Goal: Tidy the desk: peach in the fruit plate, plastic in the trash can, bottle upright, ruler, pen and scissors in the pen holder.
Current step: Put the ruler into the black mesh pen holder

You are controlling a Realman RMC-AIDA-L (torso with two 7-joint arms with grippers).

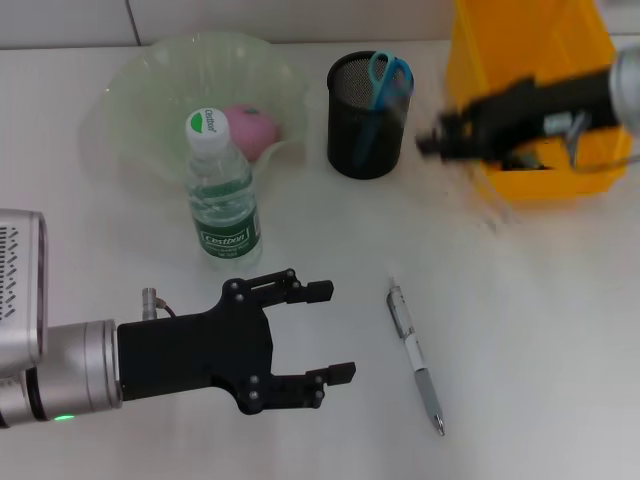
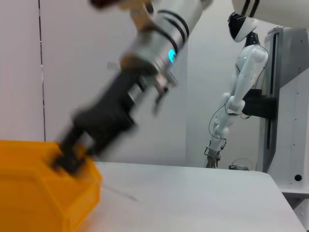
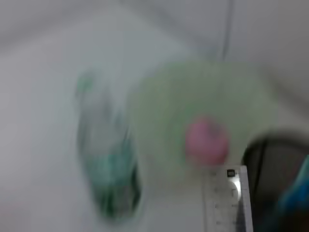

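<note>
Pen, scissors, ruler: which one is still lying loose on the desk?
The pen. It lies flat on the desk near the open left gripper; the scissors stand in the pen holder, and the ruler rides with the right gripper.

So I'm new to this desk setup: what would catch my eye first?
The bright yellow trash can at the far right, with the right end effector passing in front of it. Then the open left end effector near the front, beside the pen lying on the desk, with the upright bottle behind it.
</note>
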